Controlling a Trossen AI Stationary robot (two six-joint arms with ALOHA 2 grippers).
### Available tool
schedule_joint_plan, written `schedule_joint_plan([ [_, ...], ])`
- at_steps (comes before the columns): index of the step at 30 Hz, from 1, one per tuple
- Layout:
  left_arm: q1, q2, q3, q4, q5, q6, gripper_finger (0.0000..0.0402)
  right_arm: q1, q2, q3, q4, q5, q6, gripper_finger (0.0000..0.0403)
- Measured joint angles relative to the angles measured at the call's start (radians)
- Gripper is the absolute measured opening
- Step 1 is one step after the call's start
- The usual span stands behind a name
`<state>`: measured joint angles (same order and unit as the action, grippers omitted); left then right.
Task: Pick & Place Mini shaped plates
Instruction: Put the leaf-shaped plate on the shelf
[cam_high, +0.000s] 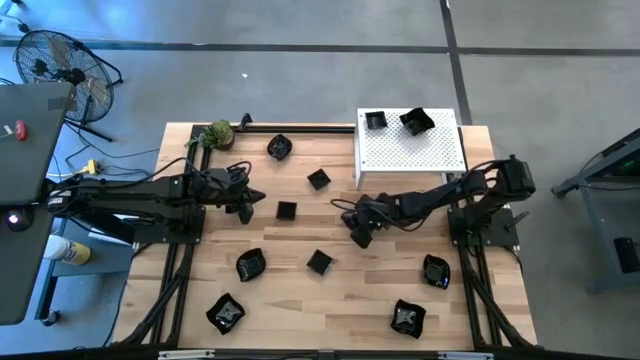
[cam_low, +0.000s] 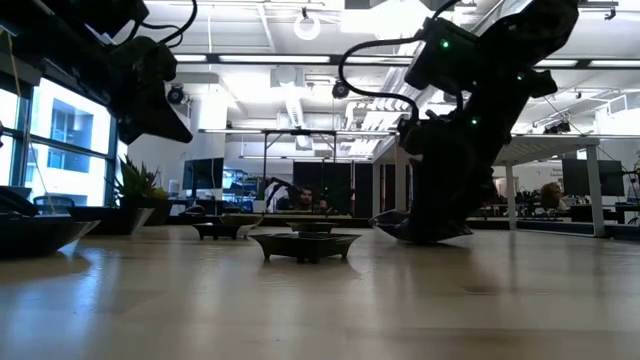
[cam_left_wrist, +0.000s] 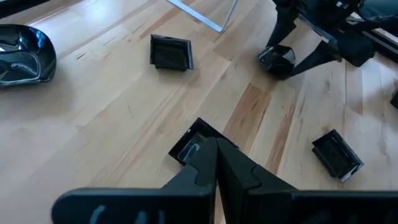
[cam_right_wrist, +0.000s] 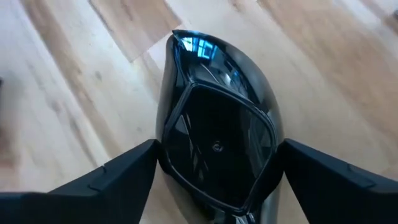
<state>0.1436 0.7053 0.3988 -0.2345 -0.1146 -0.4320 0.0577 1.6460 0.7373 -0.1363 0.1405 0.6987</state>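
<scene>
Several small glossy black plates lie scattered on the wooden table (cam_high: 300, 300), among them a square one (cam_high: 286, 211) and others (cam_high: 250, 264) (cam_high: 319, 262) (cam_high: 435, 270). Two more (cam_high: 375, 120) (cam_high: 417, 122) sit on a white perforated stand (cam_high: 410, 150). My right gripper (cam_right_wrist: 217, 174) (cam_high: 358, 230) is near the table's middle, shut on a rounded plate (cam_right_wrist: 217, 118). My left gripper (cam_left_wrist: 216, 158) (cam_high: 252, 203) is shut and raised above the table, just left of the square plate (cam_left_wrist: 193, 140), touching nothing. My right gripper pinches the rounded plate between its two fingers (cam_right_wrist: 134, 171), one on each of two opposite sides (cam_right_wrist: 168, 155). It comes from above, slanting down. In the low view the plate (cam_low: 420, 228) sits tilted, low over the table; I cannot tell whether its lower edge touches the wood.
A green leafy ball (cam_high: 220, 133) lies at the table's far left corner beside a black frame bar (cam_high: 300, 127). More plates lie near the near edge (cam_high: 225, 313) (cam_high: 407, 318) and toward the far side (cam_high: 279, 147) (cam_high: 318, 179). Bare wood shows between them.
</scene>
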Motion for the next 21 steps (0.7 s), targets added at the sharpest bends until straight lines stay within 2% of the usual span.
schedule_joint_plan([
  [9, 0.000, 0.000, 0.000, 0.026, 0.008, -0.028, 0.0001, 0.001, -0.049, -0.001, 0.031, -0.020, 0.001, 0.0319],
  [21, 0.000, 0.000, 0.000, 0.307, 0.079, -0.025, 0.0001, 0.001, -0.202, -0.001, 0.219, -0.113, 0.002, 0.0319],
])
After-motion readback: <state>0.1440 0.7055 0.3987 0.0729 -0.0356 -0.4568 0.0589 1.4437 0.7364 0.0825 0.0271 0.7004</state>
